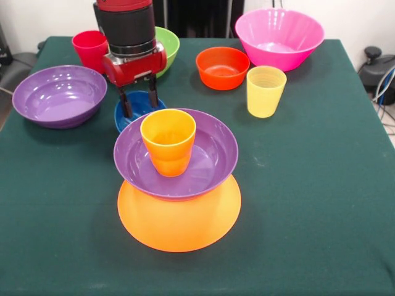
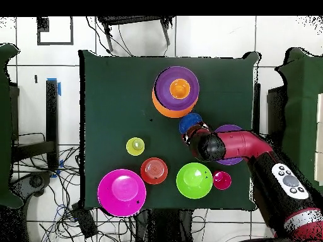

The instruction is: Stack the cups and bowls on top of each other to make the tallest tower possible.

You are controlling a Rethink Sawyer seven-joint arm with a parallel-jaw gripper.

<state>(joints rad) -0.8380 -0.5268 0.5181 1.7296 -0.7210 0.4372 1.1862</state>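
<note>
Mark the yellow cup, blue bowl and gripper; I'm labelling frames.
yellow cup [image 1: 265, 94], front view, outer wall.
blue bowl [image 1: 141, 102], front view, inside, between the fingers.
gripper [image 1: 139, 103], front view, midway between fingertips.

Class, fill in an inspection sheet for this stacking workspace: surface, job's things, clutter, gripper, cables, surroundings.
Surface: dark green table, flat cloth cover.
Job's things: tower of an upside-down yellow-orange bowl, a purple bowl upright on it, and an orange cup inside. Loose: second purple bowl, blue bowl, green bowl, orange-red bowl, pink bowl, red-pink cup, yellow cup.
Clutter: nothing seen.
Gripper: gripper open, fingers down at the blue bowl.
Cables: loose cables on the floor beside the table.
Surroundings: tiled floor.
</note>
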